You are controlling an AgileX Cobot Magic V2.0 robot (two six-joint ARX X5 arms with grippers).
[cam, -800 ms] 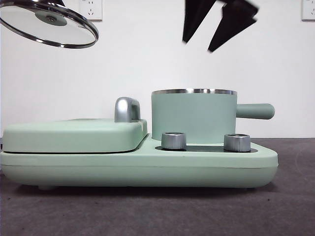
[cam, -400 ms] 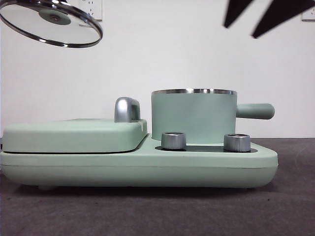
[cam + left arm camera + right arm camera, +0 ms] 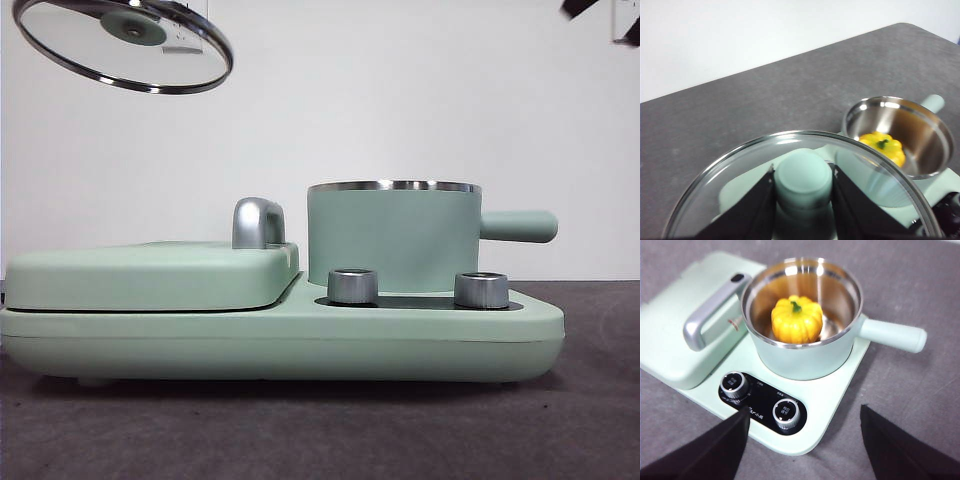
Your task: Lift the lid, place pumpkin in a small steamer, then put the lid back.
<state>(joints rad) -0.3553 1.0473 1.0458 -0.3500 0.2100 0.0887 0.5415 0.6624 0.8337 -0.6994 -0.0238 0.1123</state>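
Ribbed glossy pumpkin (image 3: pixel 796 319) sits inside shiny steel-lined small steamer (image 3: pixel 805 360)

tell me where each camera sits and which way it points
Front view: low at table height, looking level at the mint-green cylindrical steamer pot; two black gripper tips at the top corner.
Left wrist view: on the left arm, looking down past the left gripper, clamped on the clear glass lid by its knob.
Right wrist view: above, looking down between the open right gripper jaws.
Both wrist views share the glossy yellow ribbed pumpkin inside the pot.
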